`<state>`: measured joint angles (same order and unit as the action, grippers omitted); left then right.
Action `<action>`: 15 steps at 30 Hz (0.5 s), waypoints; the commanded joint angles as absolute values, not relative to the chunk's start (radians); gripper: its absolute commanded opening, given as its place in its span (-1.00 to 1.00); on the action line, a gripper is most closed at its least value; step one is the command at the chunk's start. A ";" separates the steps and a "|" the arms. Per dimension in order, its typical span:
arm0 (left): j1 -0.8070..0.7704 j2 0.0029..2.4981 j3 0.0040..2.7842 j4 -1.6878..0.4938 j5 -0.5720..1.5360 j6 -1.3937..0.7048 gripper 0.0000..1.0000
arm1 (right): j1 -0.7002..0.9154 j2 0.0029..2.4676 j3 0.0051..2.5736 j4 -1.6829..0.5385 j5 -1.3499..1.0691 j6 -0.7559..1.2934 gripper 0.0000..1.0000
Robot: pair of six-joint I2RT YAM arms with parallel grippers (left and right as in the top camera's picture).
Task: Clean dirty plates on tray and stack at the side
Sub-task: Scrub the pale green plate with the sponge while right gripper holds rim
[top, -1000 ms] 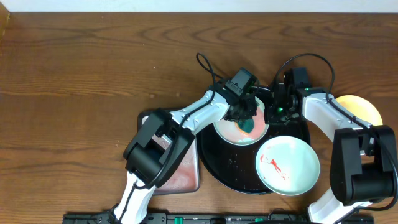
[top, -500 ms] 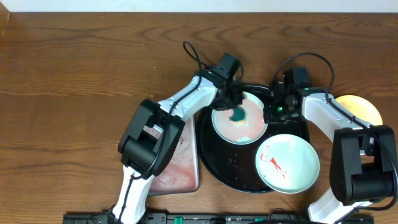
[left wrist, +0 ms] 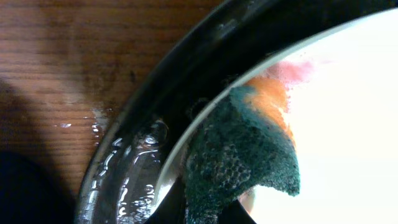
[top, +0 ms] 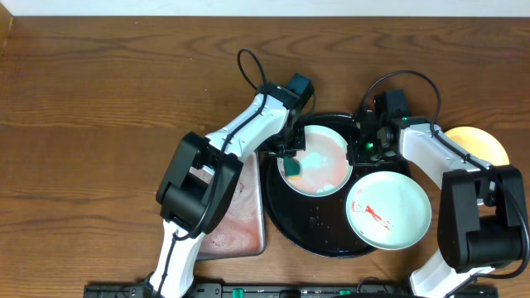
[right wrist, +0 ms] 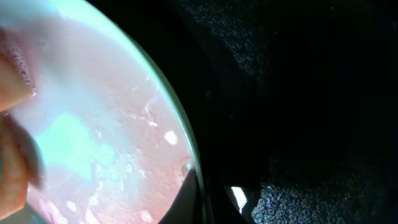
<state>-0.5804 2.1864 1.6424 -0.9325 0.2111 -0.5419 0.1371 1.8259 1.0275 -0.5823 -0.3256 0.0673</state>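
Note:
On the black tray, a mint-white plate covered with a pinkish wet film lies at the back. My left gripper is shut on a dark green sponge and presses it on this plate's left edge. The left wrist view shows the sponge, the plate and the wet tray rim. My right gripper is shut on the plate's right rim. A second mint-white plate with red smears lies at the tray's front right. A pale yellow plate lies on the table at the right.
A pinkish rectangular tray lies left of the black tray, under my left arm. Cables loop behind both wrists. Bare wooden table spreads to the left and back.
My left gripper has dragged the sponge leftward across the back plate, from its right half to its left edge. The right gripper has stayed on the rim. The front plate shifted slightly.

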 commanded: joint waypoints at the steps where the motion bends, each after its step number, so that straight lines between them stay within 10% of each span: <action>1: -0.595 2.242 1.598 -0.888 0.255 -0.547 -0.85 | 0.133 1.849 1.017 -0.600 -0.258 0.055 -0.97; 15: -0.783 2.243 1.578 -0.555 0.367 -0.809 -0.85 | 0.133 1.849 1.017 -0.598 -0.259 0.059 -0.98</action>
<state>-0.7597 2.1921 1.6035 -0.5617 0.2951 -0.7017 0.1265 1.8244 1.0275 -0.6014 -0.3050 0.0696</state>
